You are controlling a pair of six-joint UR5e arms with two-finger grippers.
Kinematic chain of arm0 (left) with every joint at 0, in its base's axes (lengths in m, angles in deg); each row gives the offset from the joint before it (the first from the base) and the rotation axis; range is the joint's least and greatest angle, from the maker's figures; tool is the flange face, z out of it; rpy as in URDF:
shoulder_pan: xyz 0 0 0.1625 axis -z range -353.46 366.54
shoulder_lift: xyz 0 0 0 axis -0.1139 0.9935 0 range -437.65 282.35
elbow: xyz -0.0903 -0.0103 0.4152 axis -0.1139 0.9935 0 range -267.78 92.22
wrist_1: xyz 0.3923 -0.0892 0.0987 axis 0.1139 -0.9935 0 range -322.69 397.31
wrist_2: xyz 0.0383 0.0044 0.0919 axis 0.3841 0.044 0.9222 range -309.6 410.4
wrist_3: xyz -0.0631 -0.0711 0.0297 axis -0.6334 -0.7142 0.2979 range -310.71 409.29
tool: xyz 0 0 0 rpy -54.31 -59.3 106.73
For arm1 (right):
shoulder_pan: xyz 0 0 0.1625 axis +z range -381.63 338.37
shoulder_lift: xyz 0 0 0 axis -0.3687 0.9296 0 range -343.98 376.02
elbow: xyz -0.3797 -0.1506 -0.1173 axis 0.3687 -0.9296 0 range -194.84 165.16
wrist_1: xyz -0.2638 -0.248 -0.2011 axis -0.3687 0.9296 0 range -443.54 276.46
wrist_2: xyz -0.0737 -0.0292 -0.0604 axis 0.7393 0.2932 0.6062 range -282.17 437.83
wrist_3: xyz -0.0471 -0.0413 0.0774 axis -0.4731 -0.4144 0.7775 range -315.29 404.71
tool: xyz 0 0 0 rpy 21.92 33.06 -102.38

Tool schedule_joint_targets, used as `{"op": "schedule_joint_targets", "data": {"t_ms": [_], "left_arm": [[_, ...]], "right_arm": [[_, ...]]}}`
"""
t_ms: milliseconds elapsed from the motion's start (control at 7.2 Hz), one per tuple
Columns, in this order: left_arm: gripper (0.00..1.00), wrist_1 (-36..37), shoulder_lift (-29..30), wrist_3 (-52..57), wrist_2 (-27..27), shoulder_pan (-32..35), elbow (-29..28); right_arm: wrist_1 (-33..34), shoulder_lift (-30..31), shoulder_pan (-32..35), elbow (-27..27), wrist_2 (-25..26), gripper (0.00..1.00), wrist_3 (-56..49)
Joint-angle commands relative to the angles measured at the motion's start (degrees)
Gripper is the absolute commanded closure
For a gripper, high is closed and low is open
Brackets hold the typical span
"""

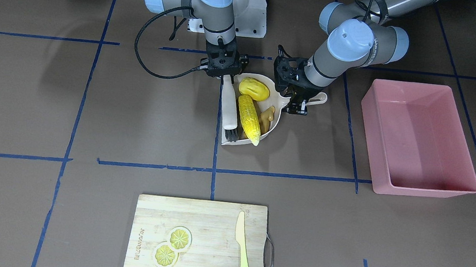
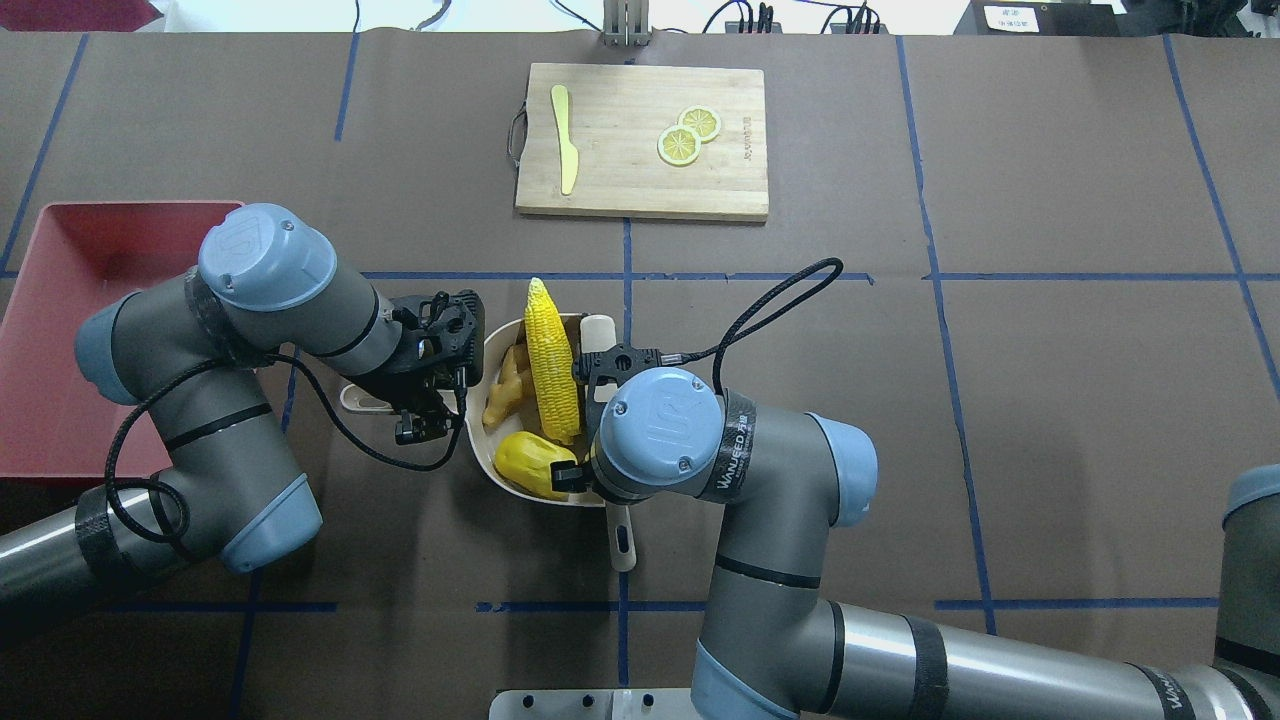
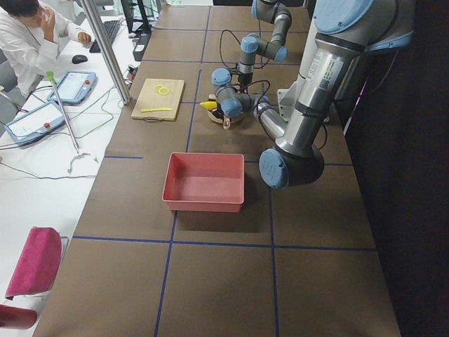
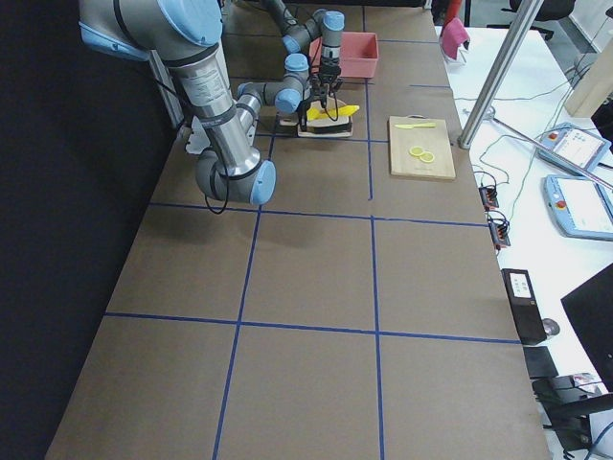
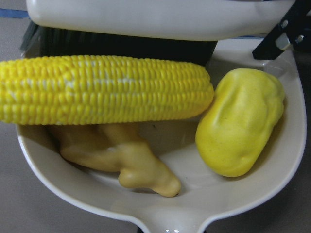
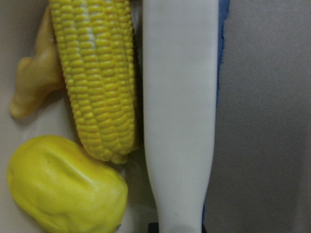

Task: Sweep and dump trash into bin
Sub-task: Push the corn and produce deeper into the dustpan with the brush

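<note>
The trash lies in a beige dustpan: a corn cob, a yellow lump and a tan ginger root. The corn tip sticks out over the pan's side rim. My left gripper is shut on the dustpan's handle. My right gripper is shut on the white handle of a brush, which lies along the corn with its bristles at the pan's mouth. The pink bin stands empty on my left arm's side.
A wooden cutting board with two lemon slices and a pale yellow knife sits at the table's far side. Blue tape lines cross the brown table. A person sits at a desk beyond the table.
</note>
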Motion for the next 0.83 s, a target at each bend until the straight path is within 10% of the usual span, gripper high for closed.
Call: {"op": "schedule_joint_targets", "data": {"t_ms": [0,694], "left_arm": [[1.00,-0.1,-0.2,-0.5,0.0,0.1,0.5],[1.00,0.0,0.1,-0.8,-0.4,0.8,2.1]], "right_arm": [[2.2,-0.1,0.1,1.0,0.1,1.00,0.1],[2.0,-0.1,0.4,2.0,0.6,1.00,0.1]]}}
